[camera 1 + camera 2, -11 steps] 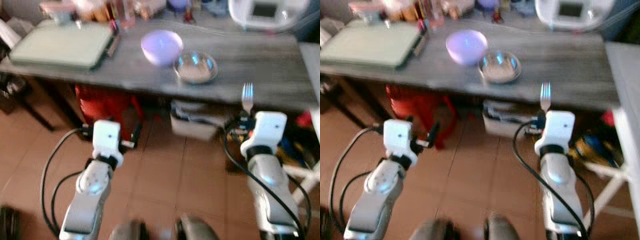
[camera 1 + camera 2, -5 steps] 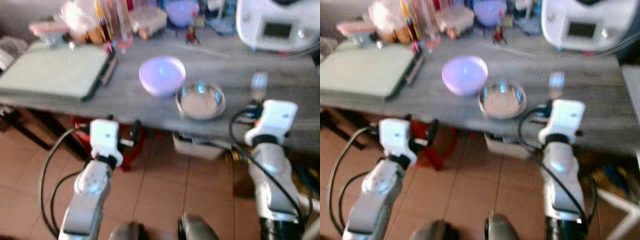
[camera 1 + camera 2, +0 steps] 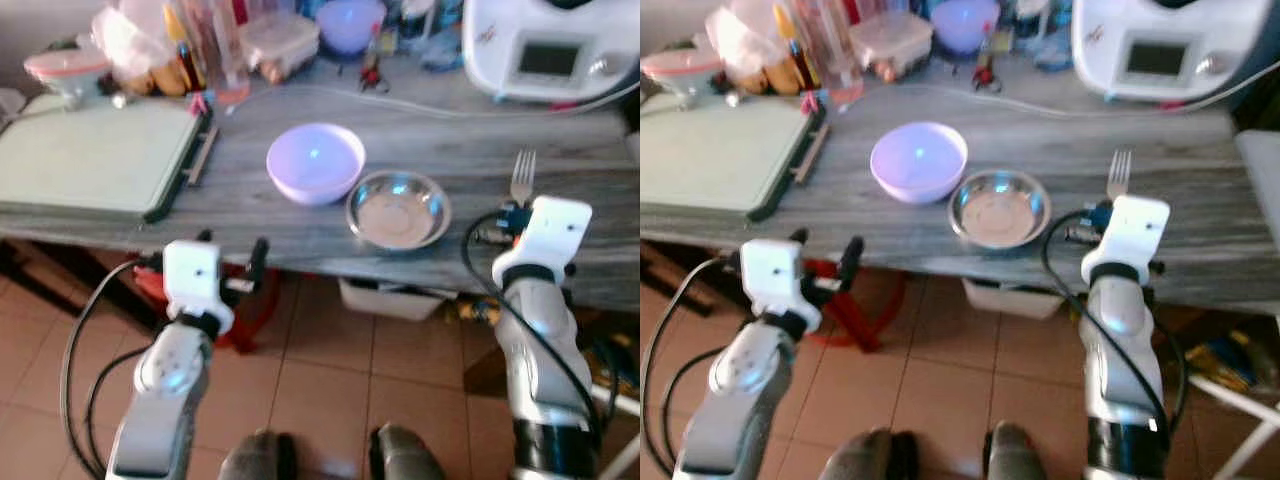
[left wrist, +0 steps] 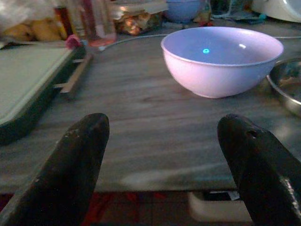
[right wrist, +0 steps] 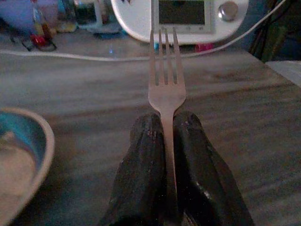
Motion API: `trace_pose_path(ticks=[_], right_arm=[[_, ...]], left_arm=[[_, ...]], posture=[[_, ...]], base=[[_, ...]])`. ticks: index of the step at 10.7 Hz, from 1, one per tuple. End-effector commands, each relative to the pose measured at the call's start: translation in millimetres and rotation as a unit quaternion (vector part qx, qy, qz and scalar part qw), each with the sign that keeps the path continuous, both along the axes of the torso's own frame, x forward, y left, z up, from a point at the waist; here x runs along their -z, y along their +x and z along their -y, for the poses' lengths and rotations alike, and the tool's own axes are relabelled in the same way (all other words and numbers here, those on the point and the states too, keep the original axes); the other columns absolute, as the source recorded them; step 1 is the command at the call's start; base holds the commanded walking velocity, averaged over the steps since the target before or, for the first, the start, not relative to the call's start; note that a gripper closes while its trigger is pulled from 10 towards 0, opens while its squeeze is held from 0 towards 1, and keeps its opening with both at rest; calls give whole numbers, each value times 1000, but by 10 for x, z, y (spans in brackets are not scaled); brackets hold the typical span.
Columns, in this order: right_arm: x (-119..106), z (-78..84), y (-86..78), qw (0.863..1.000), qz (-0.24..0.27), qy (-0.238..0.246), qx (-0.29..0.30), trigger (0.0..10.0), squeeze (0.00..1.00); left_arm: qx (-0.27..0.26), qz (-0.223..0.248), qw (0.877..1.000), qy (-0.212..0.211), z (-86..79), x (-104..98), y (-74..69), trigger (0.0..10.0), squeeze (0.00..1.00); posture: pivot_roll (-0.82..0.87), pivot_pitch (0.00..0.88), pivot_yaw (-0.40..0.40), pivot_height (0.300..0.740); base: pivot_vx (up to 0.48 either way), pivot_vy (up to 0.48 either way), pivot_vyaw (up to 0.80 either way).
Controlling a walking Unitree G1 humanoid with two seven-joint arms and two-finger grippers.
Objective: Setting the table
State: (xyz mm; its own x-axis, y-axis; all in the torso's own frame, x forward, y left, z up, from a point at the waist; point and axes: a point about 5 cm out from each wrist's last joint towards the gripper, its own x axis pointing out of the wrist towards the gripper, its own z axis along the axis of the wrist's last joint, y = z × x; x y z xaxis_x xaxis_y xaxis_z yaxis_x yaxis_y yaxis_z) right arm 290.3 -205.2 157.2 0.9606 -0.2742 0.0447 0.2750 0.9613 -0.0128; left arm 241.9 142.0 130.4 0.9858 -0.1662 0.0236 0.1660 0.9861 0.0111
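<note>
The right end effector (image 5: 164, 141) has its two black fingers (image 5: 141, 155) pressed together on the handle of a fork (image 5: 165, 84), pinching it so the tines point away from the wrist toward the white appliance (image 3: 555, 45) at the upper right of the frame. In the left eye view the fork (image 3: 521, 178) stands over the grey tabletop (image 3: 460, 130) at centre right, just right of the steel bowl (image 3: 398, 209); whether its tip touches the surface cannot be told.

The steel bowl sits near the front edge of the tabletop, in the middle of the frame, and touches or nearly touches the lilac bowl (image 3: 315, 162) to its upper left. A pale green board (image 3: 95, 155) lies at the left of the frame, with jars, bottles and food boxes (image 3: 215, 40) crowded along the top.

The left end effector (image 4: 162, 155) is spread wide and holds nothing. It hangs at the lower left of the left eye view, in front of the tabletop's front edge and a little above it, aimed at the lilac bowl (image 4: 221, 59). A white cable (image 3: 330, 92) runs across the tabletop behind the bowls. Below are brown floor tiles (image 3: 330, 390) and the robot's feet (image 3: 330, 460) at bottom centre.
</note>
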Motion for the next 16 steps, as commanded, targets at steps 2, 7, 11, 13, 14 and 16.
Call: trace_pose_path(ticks=[2, 7, 11, 13, 14, 16], right_arm=[[67, 34, 92, 999, -23, 22, 7, 10000, 0], [138, 44, 312, 997, -45, 66, 23, 10000, 0], [181, 19, 345, 995, -53, 85, 25, 10000, 0], [244, -127, 443, 991, -66, 116, 10, 10000, 0], [245, -130, 448, 991, -66, 118, 11, 10000, 0], [274, -132, 465, 990, -72, 120, 11, 10000, 31]], left_arm=[[-6, -6, 1000, 3, -50, 5, -37, 10000, 0], [-3, -8, 1000, 7, -56, -3, -58, 10000, 0], [-1, -9, 1000, 8, -60, -9, -60, 10000, 0], [4, -11, 1000, 9, -45, -14, -61, 10000, 0], [4, -12, 1000, 9, -42, -14, -65, 10000, 0], [5, -13, 1000, 8, -38, -13, -68, 10000, 0]], posture=[[-31, 151, 56, 740], [-11, 159, 58, 740], [-9, 162, 60, 740], [0, 180, 67, 740], [1, 181, 67, 740], [2, 185, 65, 740]], base=[[0, 0, 0], [0, 0, 0], [0, 0, 0], [0, 0, 0], [0, 0, 0], [0, 0, 0]])
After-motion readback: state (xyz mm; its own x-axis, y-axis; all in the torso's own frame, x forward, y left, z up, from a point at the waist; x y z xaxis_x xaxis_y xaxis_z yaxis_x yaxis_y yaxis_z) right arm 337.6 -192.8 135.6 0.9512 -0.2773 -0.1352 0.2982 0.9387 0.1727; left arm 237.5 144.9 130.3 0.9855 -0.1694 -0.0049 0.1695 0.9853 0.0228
